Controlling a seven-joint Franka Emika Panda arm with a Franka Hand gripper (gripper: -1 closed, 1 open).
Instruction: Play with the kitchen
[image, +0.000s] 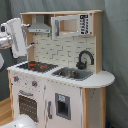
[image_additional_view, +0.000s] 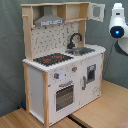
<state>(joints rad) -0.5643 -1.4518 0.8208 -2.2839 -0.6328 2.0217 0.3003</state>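
Toy kitchen (image: 57, 75) (image_additional_view: 62, 65), as we see in both exterior views, stands apart from the raised arm; the hand is open. Hob (image: 33, 65) beside sink (image: 72, 73).

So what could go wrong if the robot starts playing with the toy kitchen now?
The arm hangs high beside the kitchen, out in front of it; swinging in, it might knock the hood or the wooden side post. The black faucet stands up tall over the sink, so a low sweep across the counter could snag it.
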